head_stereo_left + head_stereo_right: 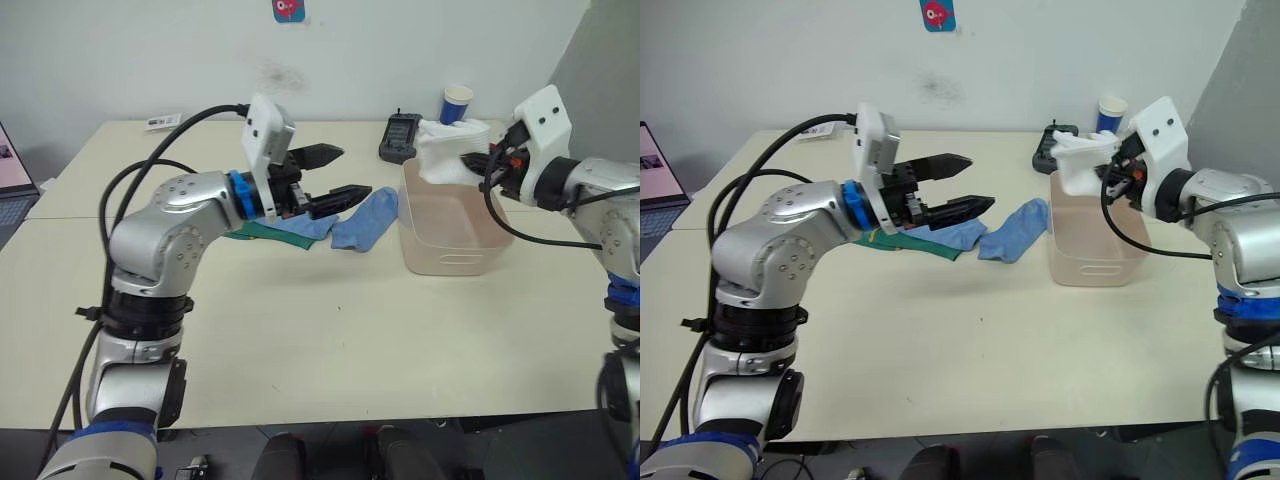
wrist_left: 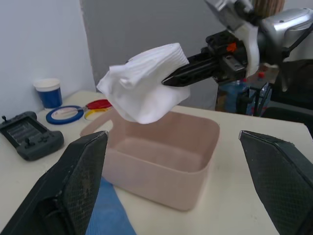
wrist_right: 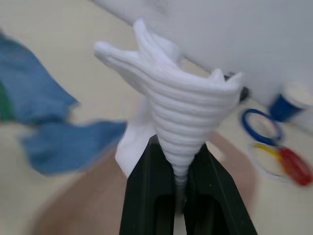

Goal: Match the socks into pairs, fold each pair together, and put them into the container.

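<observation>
Cream laminate covers the wide bench [image 1: 330, 340] that fills the lower half of the head views, and on it, right of centre, stands the pale pink-beige rectangular plastic container [image 1: 450, 235] with rounded corners and a handle slot in its near wall. Left of it, near the middle of the frame, two soft light blue socks [image 1: 362, 220] lie loose and touching the bench, with a dark green sock [image 1: 902, 243] partly under the left arm beside them. The left tool [image 1: 335, 172] hangs above these socks with its two black fingers spread wide apart and nothing between them. At the upper right, the right tool [image 1: 1110, 166] is clamped on a bunched pair of white ribbed socks [image 2: 144, 83], held in the air over the container's far rim, not yet inside. A blue-and-white paper cup [image 1: 457, 103] and a dark handheld controller [image 1: 401, 134] sit behind the container. The step in hand looks like depositing the white pair; the next move would call for lowering the bundle into the bin and releasing it, then turning to the blue socks.
</observation>
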{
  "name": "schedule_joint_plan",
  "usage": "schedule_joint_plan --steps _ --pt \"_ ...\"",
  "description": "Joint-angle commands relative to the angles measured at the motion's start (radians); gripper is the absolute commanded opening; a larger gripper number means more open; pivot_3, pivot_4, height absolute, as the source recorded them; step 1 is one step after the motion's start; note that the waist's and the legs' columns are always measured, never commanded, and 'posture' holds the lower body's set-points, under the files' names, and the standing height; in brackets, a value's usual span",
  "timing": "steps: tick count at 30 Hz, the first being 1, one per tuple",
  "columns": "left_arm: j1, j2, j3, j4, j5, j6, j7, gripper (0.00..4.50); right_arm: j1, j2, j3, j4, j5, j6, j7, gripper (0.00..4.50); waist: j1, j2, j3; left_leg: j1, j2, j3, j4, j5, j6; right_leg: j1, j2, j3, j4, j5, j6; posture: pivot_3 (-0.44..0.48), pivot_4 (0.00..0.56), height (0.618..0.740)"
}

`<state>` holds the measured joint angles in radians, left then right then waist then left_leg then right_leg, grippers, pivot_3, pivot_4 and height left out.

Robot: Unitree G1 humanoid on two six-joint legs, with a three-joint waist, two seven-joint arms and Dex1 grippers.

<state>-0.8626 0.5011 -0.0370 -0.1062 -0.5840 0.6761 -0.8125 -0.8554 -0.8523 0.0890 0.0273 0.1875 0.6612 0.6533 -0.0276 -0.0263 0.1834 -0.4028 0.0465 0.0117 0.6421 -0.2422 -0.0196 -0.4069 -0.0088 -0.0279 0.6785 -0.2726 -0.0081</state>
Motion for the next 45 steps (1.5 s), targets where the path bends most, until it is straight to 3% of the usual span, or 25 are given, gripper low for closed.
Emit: schedule_joint_plan --steps 1,9,18,23,28,31,38,42,45 --pt "-0.024 -0.046 -0.026 0.004 0.044 -0.057 0.014 4.47 -0.025 -0.034 0.124 0.178 -0.209 -0.325 0.028 0.0 -0.002 0.0 0.0 0.001 0.0 0.002 0.0 0.0 0.0 0.0 0.0 0.002 0.0 0.0 0.0 0.0 0.15 0.74" --pt "0.035 -0.071 -0.067 -0.055 0.08 -0.07 0.01 4.47 -0.185 0.066 0.327 0.577 -0.492 -0.66 0.039 0.0 -0.008 0.0 0.001 0.004 0.001 0.013 -0.001 0.002 -0.004 -0.004 0.001 0.015 0.002 0.001 0.001 0.0 0.15 0.74" --pt "0.081 -0.041 -0.06 -0.106 0.087 -0.052 0.012 4.47 -0.214 0.112 0.377 0.711 -0.576 -0.849 0.183 0.0 -0.001 0.0 0.001 0.003 0.0 0.016 0.001 0.003 -0.005 -0.004 -0.002 0.016 0.002 0.003 0.003 0.0 0.15 0.74" --pt "0.087 -0.035 -0.059 -0.104 0.092 -0.061 0.014 4.5 -0.231 0.106 0.349 0.699 -0.559 -0.851 0.259 1.56 -0.001 0.0 0.001 0.003 0.001 0.016 0.002 0.003 -0.005 -0.004 -0.002 0.016 0.002 0.003 0.003 0.0 0.15 0.74" --pt "0.079 -0.044 -0.068 -0.09 0.099 -0.072 0.007 4.5 -0.237 0.096 0.318 0.666 -0.55 -0.836 0.306 3.41 -0.001 0.0 0.001 0.003 0.001 0.017 0.002 0.003 -0.005 -0.004 -0.002 0.017 0.002 0.004 0.003 0.0 0.15 0.74" --pt "0.074 -0.045 -0.067 -0.077 0.101 -0.077 -0.003 4.5 -0.222 0.075 0.287 0.581 -0.496 -0.758 0.428 4.43 0.0 0.0 0.001 0.003 0.001 0.017 0.002 0.003 -0.005 -0.004 -0.002 0.017 0.002 0.004 0.003 0.0 0.15 0.74" --pt "0.081 -0.025 -0.063 -0.051 0.115 -0.093 -0.033 4.5 -0.252 0.043 0.196 0.4 -0.397 -0.511 0.591 4.47 0.0 0.0 0.001 0.003 0.001 0.016 0.002 0.002 -0.004 -0.004 -0.002 0.016 0.002 0.006 0.0 0.0 0.15 0.74" --pt "0.101 -0.007 -0.058 -0.052 0.127 -0.098 -0.044 4.5 -0.28 0.057 0.14 0.351 -0.349 -0.401 0.589 4.47 0.0 0.0 0.001 0.003 0.001 0.016 0.002 0.002 -0.004 -0.004 -0.002 0.016 0.003 0.006 0.0 0.0 0.15 0.74" --pt "0.151 0.013 -0.024 -0.072 0.126 -0.098 -0.024 4.5 -0.241 0.145 0.037 0.238 -0.243 -0.28 0.497 4.47 -0.004 0.0 0.001 0.003 0.001 0.016 0.002 0.002 -0.004 -0.004 -0.002 0.016 0.003 0.006 -0.001 0.0 0.15 0.74"
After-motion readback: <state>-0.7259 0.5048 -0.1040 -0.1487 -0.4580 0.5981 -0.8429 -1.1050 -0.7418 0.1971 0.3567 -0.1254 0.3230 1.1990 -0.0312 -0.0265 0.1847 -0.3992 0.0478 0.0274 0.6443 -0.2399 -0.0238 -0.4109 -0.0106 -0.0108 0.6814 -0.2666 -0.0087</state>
